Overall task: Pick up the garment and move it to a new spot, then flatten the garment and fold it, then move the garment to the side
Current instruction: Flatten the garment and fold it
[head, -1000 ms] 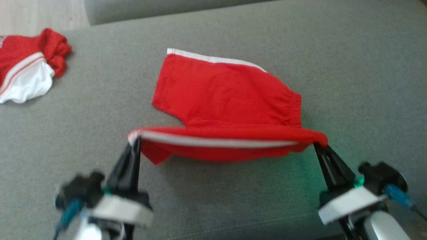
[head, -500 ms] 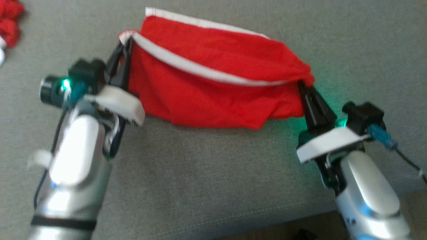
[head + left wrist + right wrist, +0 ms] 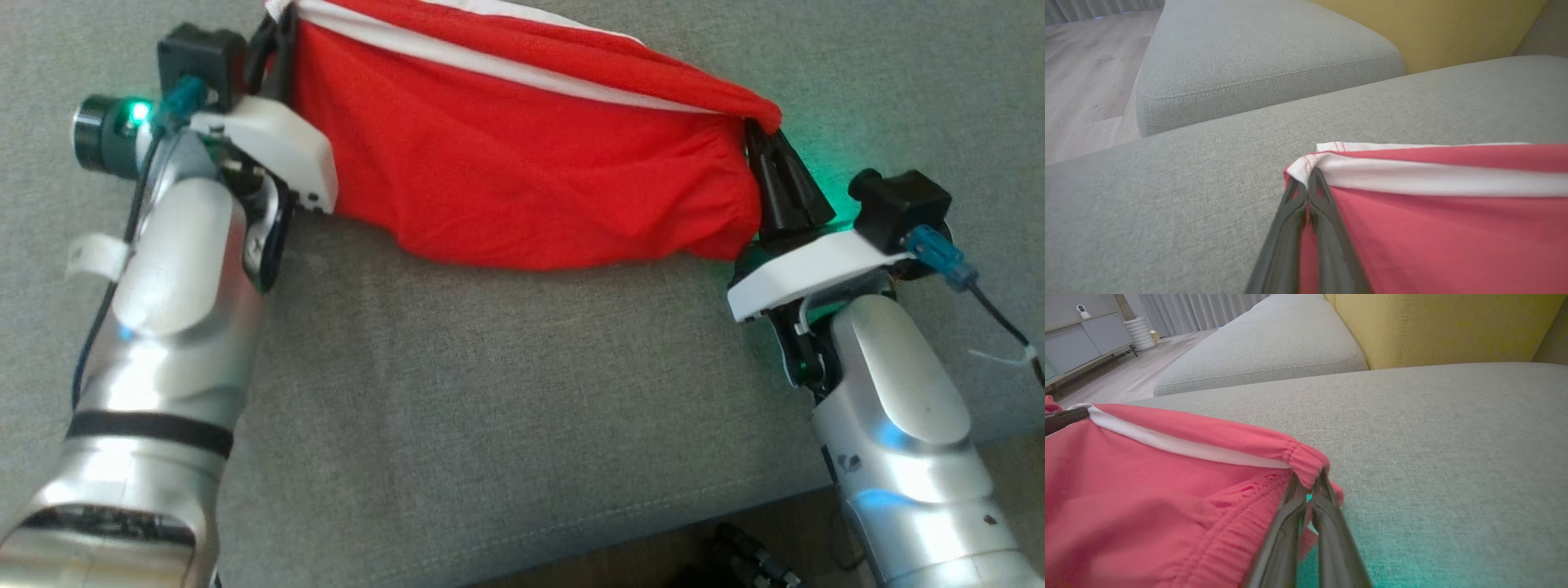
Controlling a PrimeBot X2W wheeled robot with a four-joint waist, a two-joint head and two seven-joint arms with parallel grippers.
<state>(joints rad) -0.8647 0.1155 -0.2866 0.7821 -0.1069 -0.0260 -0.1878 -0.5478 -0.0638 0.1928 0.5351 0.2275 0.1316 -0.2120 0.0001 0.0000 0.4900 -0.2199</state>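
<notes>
On the grey cushion (image 3: 490, 408), head view: red shorts (image 3: 522, 163) half-lifted between left claw (image 3: 280, 20) and right claw (image 3: 758, 135). Left wrist: clamped on white-trimmed corner. Right wrist: clamped on waistband end. Lower both corners level, edges matched.

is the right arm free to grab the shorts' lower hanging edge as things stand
Probably not yet: the right end effector is shut on the elastic corner of the red shorts, so it would need to let go first. The lower edge itself is uncovered, with nothing lying over it.
</notes>
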